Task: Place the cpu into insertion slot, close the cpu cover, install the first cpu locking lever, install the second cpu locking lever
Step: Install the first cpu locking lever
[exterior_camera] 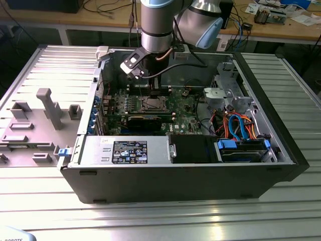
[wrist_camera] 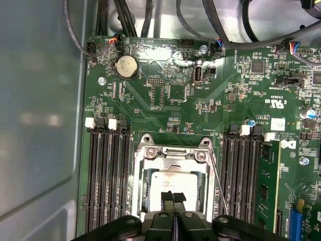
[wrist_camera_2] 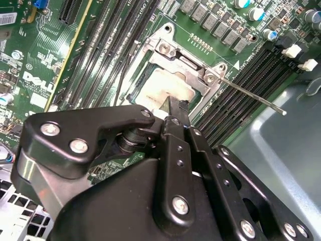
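Already the cpu (wrist_camera: 170,181) lies in the slot (exterior_camera: 152,104) on the green board (wrist_camera: 165,95), with the cover (wrist_camera: 173,156) down around it. The gripper (wrist_camera: 173,197) hangs right over the cpu, its fingers pressed together and holding nothing. A thin lever (wrist_camera_2: 251,96) sticks out slantwise from the slot's corner.

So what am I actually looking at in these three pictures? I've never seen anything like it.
A grey and blue robot arm reaches down into an open black computer case lying on a ribbed metal table; that wide picture is from a separate camera. The two close-ups come from cameras at its wrist. Its black gripper, fingers shut and empty, is close over the small silvery square cpu, which sits in the insertion slot, framed by the silvery cpu cover. A thin wire lever sticks out free.
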